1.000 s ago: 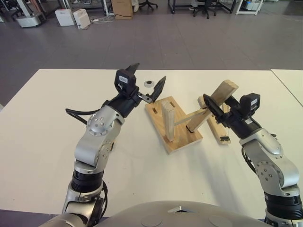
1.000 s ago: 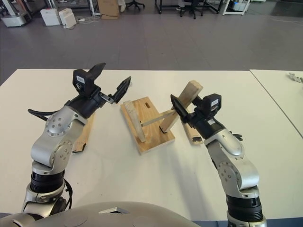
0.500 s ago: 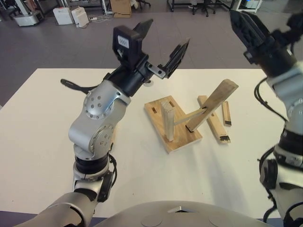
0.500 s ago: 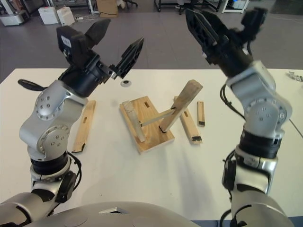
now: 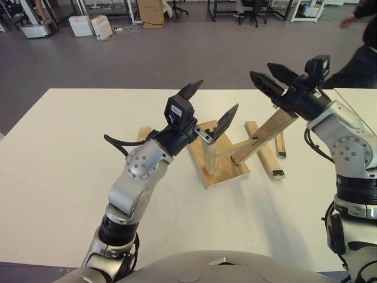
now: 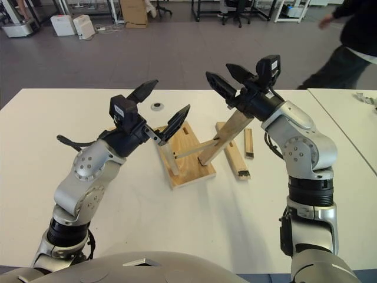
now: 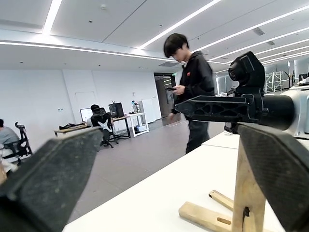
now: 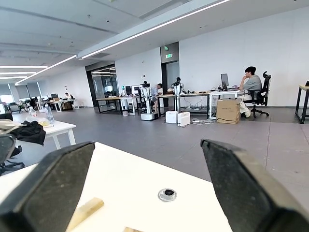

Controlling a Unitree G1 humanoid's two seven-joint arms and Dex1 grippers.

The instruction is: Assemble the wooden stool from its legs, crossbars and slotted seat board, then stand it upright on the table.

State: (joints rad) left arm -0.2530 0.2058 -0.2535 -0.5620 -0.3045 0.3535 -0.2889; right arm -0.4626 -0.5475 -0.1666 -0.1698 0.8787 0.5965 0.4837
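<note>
The table [image 5: 53, 153] is white. The board [image 5: 227, 171] and legs [image 5: 266, 135] are light brown wood. The left gripper [image 5: 215, 98] and right gripper [image 5: 263, 71] are black.

grey floor [image 5: 235, 53] stretches far behind white table [image 5: 47, 159]; second table [image 6: 353, 118] just beside at right. far left: cardboard box [image 5: 152, 10], white units [image 5: 101, 26]. far: black office chairs [image 5: 254, 7], desks [image 8: 222, 104]. white walls [image 8: 275, 48], dark glass partition [image 8: 104, 79], long ceiling light strips [image 8: 145, 33].

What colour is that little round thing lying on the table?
The round thing is silvery with a black centre, clearest in the right wrist view.
</note>
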